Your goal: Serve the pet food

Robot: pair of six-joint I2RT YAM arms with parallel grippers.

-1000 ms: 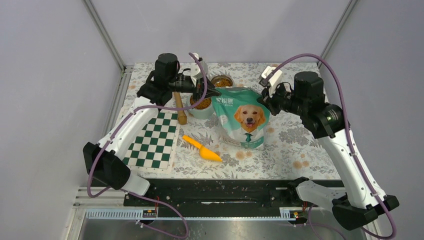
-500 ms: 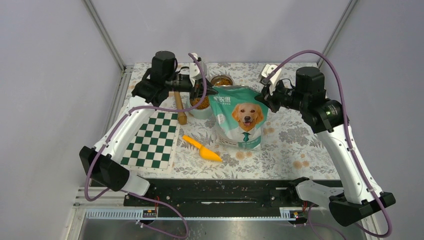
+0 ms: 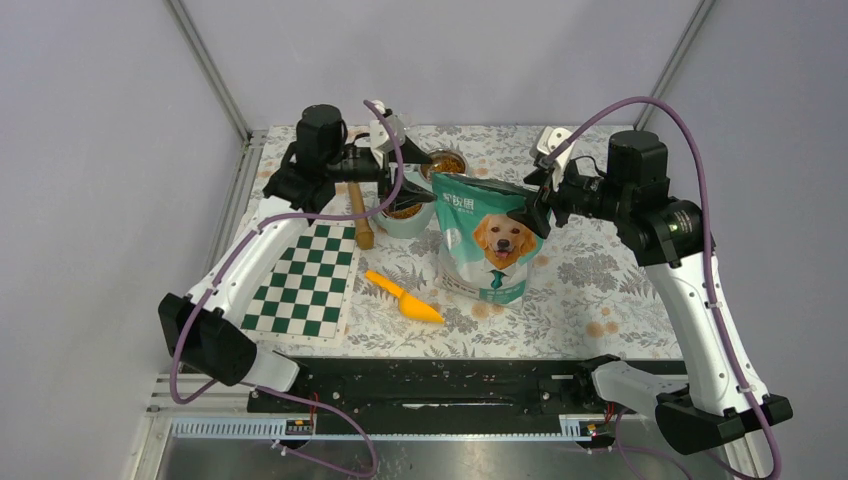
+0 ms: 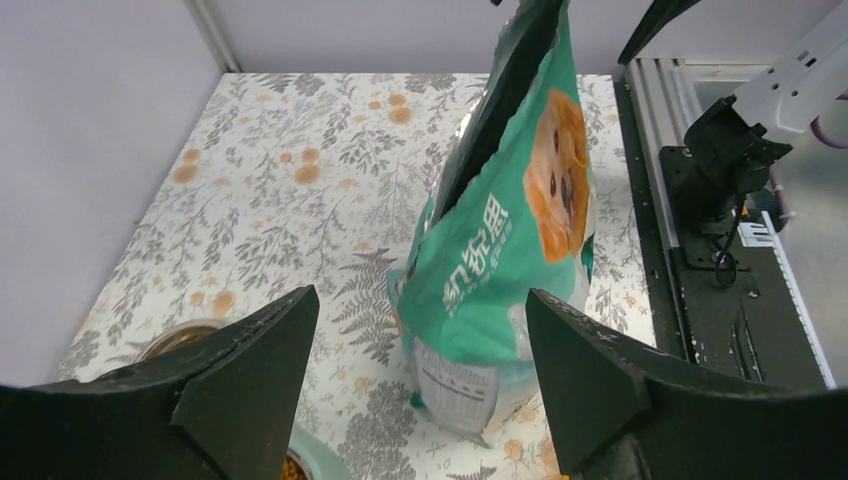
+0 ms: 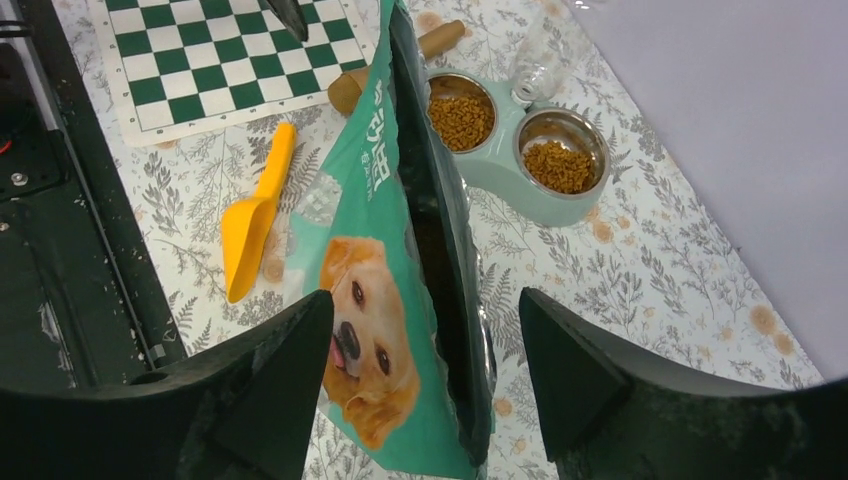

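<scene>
holding nothing in left gripper [image 4: 420, 300] or right gripper [image 5: 425, 295], both spread apart beside the tall bag [image 5: 370, 270]. pet food [image 5: 460, 120] in bowls [image 5: 500, 190] just below left gripper, behind bag from right. nearer to left.

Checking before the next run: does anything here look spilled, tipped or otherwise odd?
Nothing looks spilled. The one oddity: the food bag stands open-topped and unsupported, with the left gripper and right gripper open on either side of it. The pet food sits in both bowls.
</scene>
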